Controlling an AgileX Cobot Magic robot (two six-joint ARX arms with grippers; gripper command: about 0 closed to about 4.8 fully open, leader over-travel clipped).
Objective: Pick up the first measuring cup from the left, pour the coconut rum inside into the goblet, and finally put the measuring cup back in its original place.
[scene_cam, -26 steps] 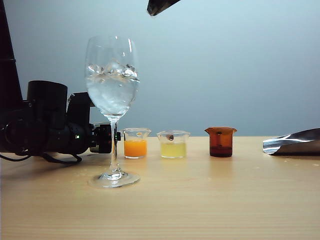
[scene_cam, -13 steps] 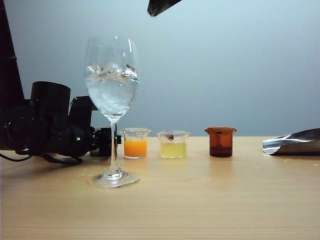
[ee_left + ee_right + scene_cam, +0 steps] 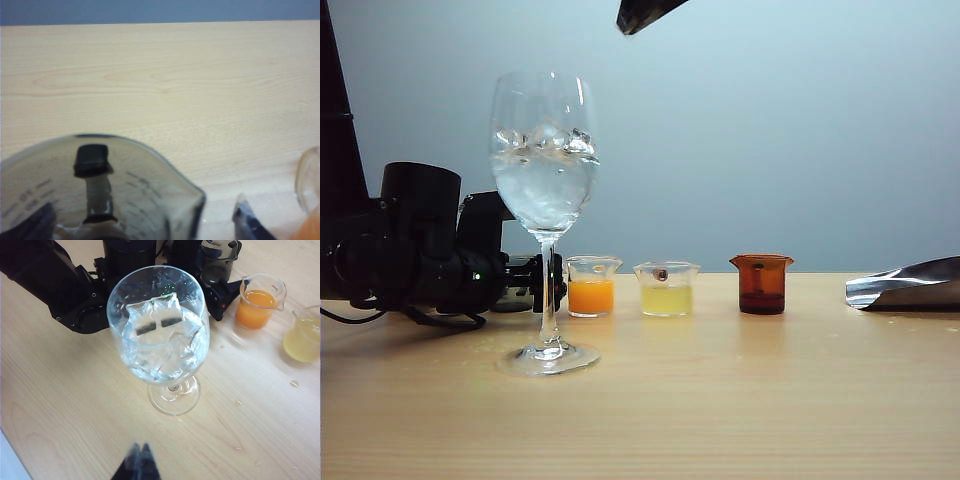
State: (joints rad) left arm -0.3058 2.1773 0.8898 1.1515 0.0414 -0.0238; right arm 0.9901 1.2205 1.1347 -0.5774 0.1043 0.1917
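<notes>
nearest the exterior camera stands the goblet [image 3: 544, 215], foot planted on the bare worktop [image 3: 740, 400], its bowl packed with ice and clear liquid – the coconut rum [image 3: 162, 357] looks to be in there already, so by my reading the pour is done. a few droplets lie on the wood near the foot, seen from the right wrist view.

just behind the stem, low at the worktop, the left hand [image 3: 212, 277] sits around the first measuring cup [image 3: 100, 195], the smoky grey one, which stands upright and looks empty – at the left end of the row, right where it belongs. the fingers [image 3: 247, 220] stand wide, clear of the cup wall; it reads as set down and let go, only the withdrawal left.

along that same row: the orange cup [image 3: 591, 286] just beside it, the pale yellow cup [image 3: 666, 289], then the amber cup [image 3: 761, 284], all untouched. a silver scoop [image 3: 905, 284] lies far right.

up high, the right hand [image 3: 137, 465] hangs over the goblet, parked out of the way, tips pressed together, holding nothing.
</notes>
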